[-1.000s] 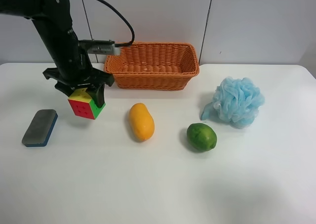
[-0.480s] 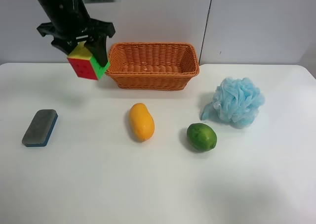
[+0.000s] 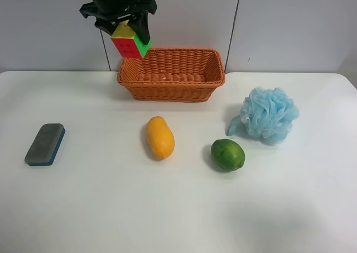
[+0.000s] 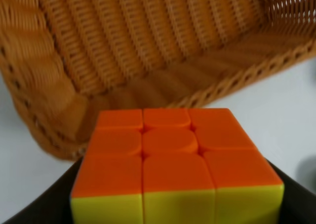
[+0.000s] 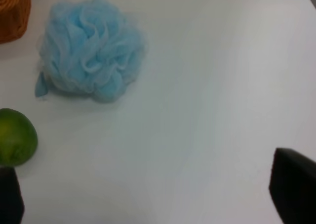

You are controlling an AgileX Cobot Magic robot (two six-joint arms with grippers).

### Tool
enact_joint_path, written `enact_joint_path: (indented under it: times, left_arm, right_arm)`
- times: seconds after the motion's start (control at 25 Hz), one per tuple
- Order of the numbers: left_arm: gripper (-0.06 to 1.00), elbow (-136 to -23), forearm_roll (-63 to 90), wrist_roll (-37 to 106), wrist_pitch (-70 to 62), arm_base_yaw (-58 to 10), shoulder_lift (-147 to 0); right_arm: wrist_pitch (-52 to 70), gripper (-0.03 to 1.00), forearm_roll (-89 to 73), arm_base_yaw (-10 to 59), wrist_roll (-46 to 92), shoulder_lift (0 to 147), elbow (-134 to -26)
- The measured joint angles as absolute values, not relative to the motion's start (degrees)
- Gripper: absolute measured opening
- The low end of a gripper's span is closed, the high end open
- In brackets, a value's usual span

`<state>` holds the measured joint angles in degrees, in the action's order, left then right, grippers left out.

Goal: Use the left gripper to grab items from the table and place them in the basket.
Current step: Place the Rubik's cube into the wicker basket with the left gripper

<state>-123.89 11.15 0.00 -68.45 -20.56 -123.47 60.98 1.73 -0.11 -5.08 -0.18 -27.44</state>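
Hovering over the basket (image 3: 173, 91) corner — left hand (image 3: 130, 35) clamped on the puzzle cube (image 3: 129, 46) (orange face camera-side)

Exterior high: raised, angled down across the table (image 3: 167, 208) toward the far wall (image 3: 290, 24); whole tabletop covered, basket (image 3: 170, 91) at far centre.
Right wrist: low over the table's right part, tilted down; close on the pouf (image 5: 91, 56) and green fruit (image 5: 15, 137), plus a sliver of basket. All three shared with exterior high.
Left wrist: very close, looking past the puzzle cube (image 4: 173, 159) into a basket corner; both shared with exterior high.
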Motion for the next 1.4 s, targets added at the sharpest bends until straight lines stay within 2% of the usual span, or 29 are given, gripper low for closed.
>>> enact_joint_path:
  times: [0.68, 1.32, 1.36, 1.4]
  left_arm:
    - [0.57, -126.24, 12.68, 8.22, -45.12, -20.72, -137.42]
    - [0.57, -126.24, 12.86, 9.35, -36.96, -21.33, -144.32]
    - [0.59, -126.24, 12.86, 9.35, -36.4, -21.33, -144.32]
    - [0.65, -126.24, 12.86, 9.35, -36.03, -21.33, -144.32]
  right_arm:
    - [60.98, 0.99, 1.73, -0.11, -5.08, -0.18, -27.44]
    - [60.98, 0.99, 1.73, -0.11, -5.08, -0.18, -27.44]
    - [60.98, 0.99, 1.73, -0.11, -5.08, -0.18, -27.44]
    - [60.98, 0.99, 1.73, -0.11, -5.08, -0.18, -27.44]
